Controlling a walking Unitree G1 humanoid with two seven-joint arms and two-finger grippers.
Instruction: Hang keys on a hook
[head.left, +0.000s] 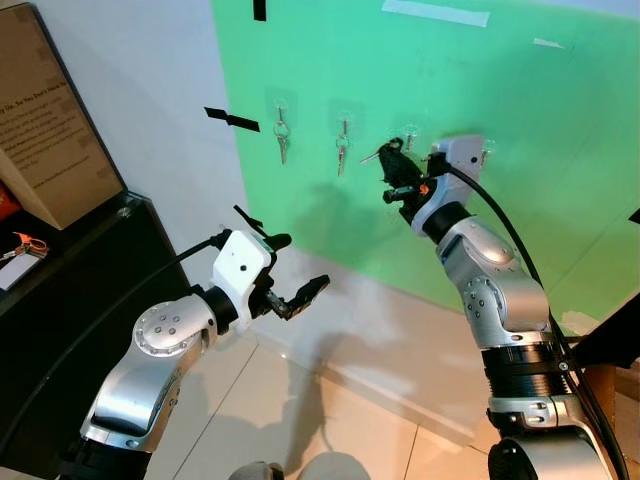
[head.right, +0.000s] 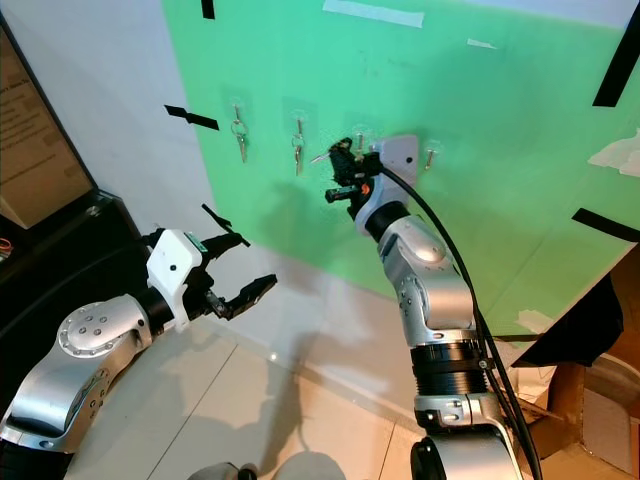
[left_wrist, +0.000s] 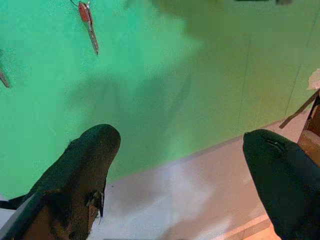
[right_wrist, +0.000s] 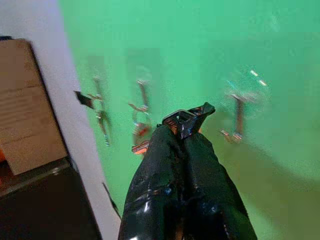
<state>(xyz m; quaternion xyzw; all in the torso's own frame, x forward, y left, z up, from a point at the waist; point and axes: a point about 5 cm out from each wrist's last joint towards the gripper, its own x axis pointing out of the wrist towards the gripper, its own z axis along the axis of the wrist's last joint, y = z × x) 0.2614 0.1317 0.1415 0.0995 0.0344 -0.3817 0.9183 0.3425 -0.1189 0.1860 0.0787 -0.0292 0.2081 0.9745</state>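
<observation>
Item: keys (head.left: 373, 155), light, stiff, apt to swing, pinched in your clenched right tool (head.left: 397, 170) beside the hook (head.left: 410, 132) at wall's 12 o'clock; grip the ring; left tool (head.left: 290, 270) released.

I'm seeing lines of dark print showing on the brown cardboard box (head.left: 45, 120) at the left, but I'm finding the words too small to read.
</observation>
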